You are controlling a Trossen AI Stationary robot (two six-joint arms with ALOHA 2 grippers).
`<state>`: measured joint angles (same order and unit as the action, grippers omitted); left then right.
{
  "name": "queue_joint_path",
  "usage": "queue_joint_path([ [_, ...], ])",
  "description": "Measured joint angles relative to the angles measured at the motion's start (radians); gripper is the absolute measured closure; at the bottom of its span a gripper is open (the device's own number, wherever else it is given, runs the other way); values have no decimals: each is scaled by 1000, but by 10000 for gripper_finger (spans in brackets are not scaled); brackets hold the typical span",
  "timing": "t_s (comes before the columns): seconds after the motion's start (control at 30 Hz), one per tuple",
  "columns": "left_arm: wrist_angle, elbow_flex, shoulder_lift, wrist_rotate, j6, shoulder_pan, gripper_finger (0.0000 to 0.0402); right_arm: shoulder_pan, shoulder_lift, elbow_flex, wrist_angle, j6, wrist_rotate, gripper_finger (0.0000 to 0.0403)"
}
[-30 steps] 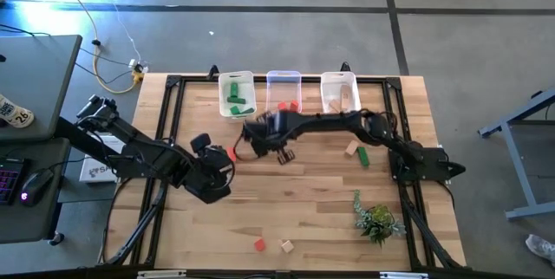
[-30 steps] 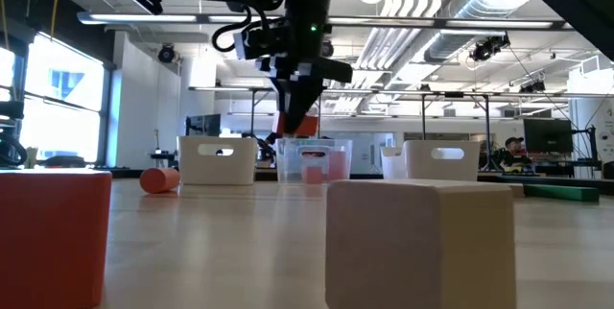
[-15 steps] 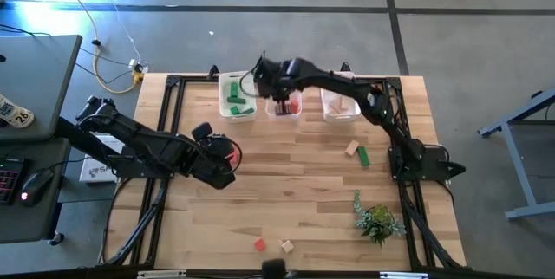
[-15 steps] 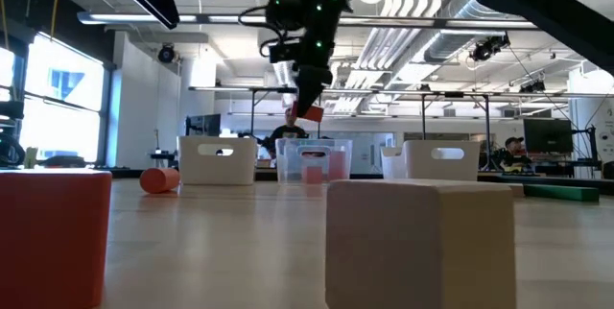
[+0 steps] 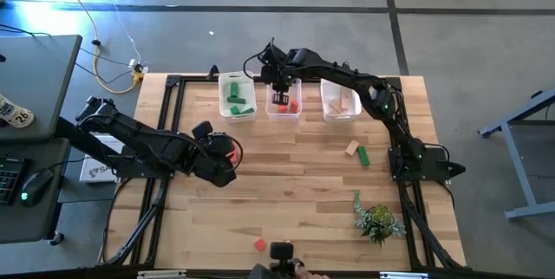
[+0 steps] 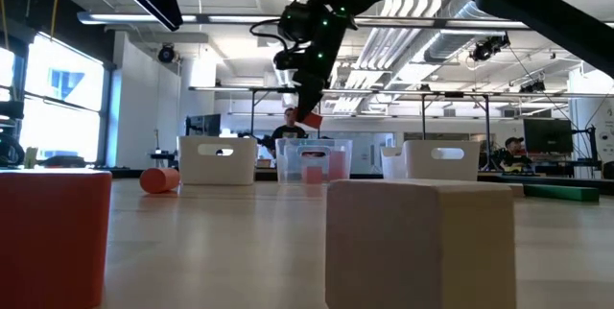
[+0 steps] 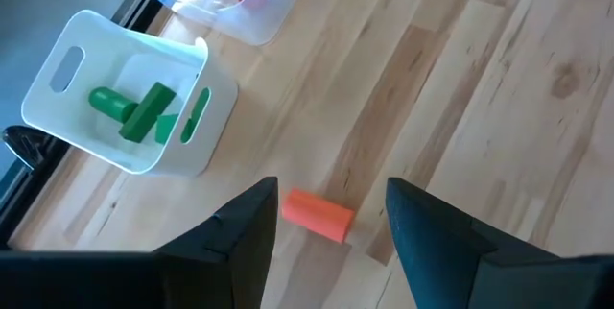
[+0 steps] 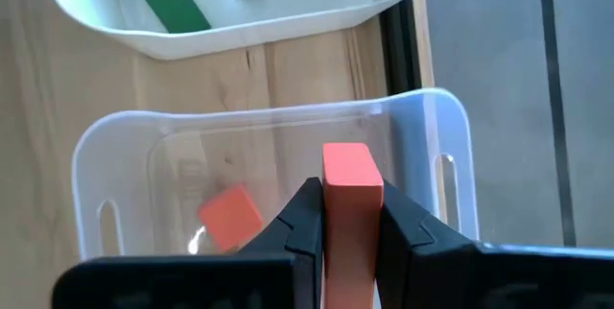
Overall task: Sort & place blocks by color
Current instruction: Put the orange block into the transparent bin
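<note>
My right gripper (image 8: 351, 221) is shut on a red bar (image 8: 351, 179) and hovers over the clear middle bin (image 5: 284, 108), which holds other red pieces (image 8: 233, 217). The low view shows the bar (image 6: 309, 117) hanging above that bin (image 6: 314, 161). My left gripper (image 7: 331, 215) is open at the table's left-middle. Its fingers stand on either side of a red cylinder (image 7: 318, 215) that lies on its side on the wood, apart from it. A tan block (image 5: 351, 148) and a green bar (image 5: 363, 155) lie toward the right, and a red block (image 5: 259, 244) lies near the front edge. My right gripper pinches the red bar between its two fingers (image 8: 305, 215), gripping it by its long side faces (image 8: 351, 203). It comes from above, pointing down, with the fingers along the bar. The bar is lifted clear and its free end (image 8: 346, 154) sticks out below the fingertips over the bin.
Three bins stand in a row at the far edge: a white one with green pieces (image 5: 236, 94), the clear middle one, and a white one with tan pieces (image 5: 340, 95). A small green plant (image 5: 377, 220) stands front right. A red block (image 6: 48, 237) and a tan cube (image 6: 422, 242) sit close to the low camera.
My right gripper has carried the red bar from the table's middle toward the far edge and upward, ending over the clear middle bin, still shut on it. My left gripper has shifted slightly toward the red cylinder.
</note>
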<state>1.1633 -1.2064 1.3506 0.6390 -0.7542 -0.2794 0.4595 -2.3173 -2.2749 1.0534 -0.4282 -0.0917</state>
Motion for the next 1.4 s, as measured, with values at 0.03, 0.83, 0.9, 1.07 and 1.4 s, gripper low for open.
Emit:
queue_joint_path([
  [0.03,0,0,0,-3,9,5,218,0,0,0,4,2,0,371],
  [0.83,-6,0,0,2,228,193,218,-4,-73,-2,26,23,-133,267],
  [0.9,-6,0,0,2,245,213,218,-4,-73,-3,30,21,-157,254],
  [1.07,-6,0,0,2,280,265,218,-3,-62,-3,54,55,-171,243],
  [1.4,0,0,0,-7,277,312,218,-15,25,-3,140,139,-166,256],
])
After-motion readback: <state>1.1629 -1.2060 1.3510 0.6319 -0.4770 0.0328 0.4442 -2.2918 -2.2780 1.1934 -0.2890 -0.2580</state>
